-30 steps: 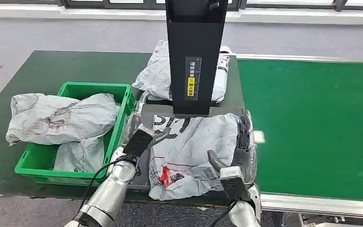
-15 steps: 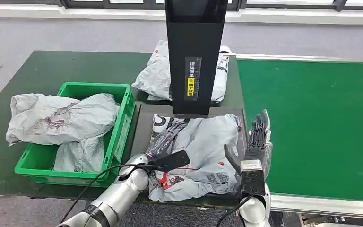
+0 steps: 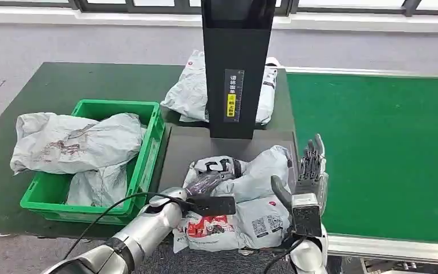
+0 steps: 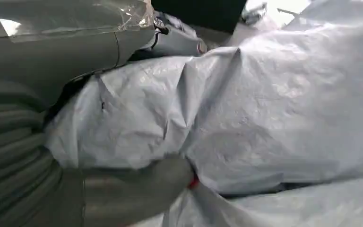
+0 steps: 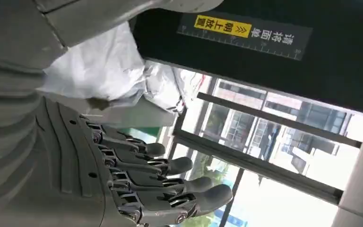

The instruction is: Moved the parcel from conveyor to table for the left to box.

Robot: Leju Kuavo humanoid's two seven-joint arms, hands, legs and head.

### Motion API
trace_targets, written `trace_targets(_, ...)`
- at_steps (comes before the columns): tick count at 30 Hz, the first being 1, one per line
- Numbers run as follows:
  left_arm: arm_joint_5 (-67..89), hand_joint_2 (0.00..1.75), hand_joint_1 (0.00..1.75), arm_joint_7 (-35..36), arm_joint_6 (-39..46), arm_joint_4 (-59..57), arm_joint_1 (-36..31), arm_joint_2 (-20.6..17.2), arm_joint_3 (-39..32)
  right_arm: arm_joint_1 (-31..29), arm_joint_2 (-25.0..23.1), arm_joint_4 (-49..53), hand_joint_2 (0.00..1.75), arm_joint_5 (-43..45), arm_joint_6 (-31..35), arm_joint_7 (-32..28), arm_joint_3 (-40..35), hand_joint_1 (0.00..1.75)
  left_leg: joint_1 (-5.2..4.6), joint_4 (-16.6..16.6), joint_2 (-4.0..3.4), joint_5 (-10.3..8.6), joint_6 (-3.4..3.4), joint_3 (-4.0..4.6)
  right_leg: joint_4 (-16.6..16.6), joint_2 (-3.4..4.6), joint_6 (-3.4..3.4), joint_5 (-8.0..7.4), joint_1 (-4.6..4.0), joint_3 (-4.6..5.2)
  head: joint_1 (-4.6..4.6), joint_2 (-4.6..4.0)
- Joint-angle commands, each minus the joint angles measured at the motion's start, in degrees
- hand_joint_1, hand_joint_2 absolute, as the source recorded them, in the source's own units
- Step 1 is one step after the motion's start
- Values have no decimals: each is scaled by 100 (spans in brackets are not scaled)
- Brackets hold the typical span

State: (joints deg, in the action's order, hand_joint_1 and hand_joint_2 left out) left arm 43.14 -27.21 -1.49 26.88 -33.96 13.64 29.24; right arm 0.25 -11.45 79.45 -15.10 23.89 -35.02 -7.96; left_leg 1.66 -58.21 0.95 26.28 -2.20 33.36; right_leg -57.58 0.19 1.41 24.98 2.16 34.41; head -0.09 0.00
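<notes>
Your left hand (image 3: pixel 205 184) grips the grey parcel (image 3: pixel 245 197), which lies crumpled at the near edge of the dark table (image 3: pixel 63 85), in front of the black scanner stand (image 3: pixel 236 68). Your right hand (image 3: pixel 311 168) stands just beside the parcel's right side, fingers straight and apart, holding nothing. The green bin (image 3: pixel 148 142) toward the table's left edge holds grey mailer bags (image 3: pixel 74 142), one hanging over its left rim. Another bag (image 3: pixel 191 91) lies behind the stand, beside the green conveyor (image 3: pixel 376 148).
</notes>
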Motion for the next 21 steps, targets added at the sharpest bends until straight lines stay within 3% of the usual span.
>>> trace_targets(1, -581, 175, 175, -366, -73, 176, 49, -149, -754, -33, -63, 32, 175, 142, -20, -74, 204, 0, -4, 9, -18, 0, 11, -8, 5, 11, -15, -3, -1, 0, 0, -2)
trace_targets(13, 853, 175, 175, 1046, 4146, 1935, -510, -463, -1455, -189, -148, 4, 175, 329, 200, -110, 227, 0, 1, -4, -18, -7, 9, 23, -6, 11, -24, -9, -7, 33, 0, -2)
trace_targets(18, 2332, 175, 175, 1810, 4149, 3017, -615, -632, -2529, 0, -148, 292, 175, 358, 326, -78, 309, 0, 5, -11, -23, -5, 9, 32, -12, 19, -25, -9, -11, 44, 0, 0)
trace_targets(21, 3124, 175, 175, 1774, 4149, 3278, -541, -571, -3265, 154, -90, 353, 175, 390, 354, -77, 286, 0, 1, 11, -37, -8, 25, 12, 5, 19, -48, -12, -14, 29, 0, 0)
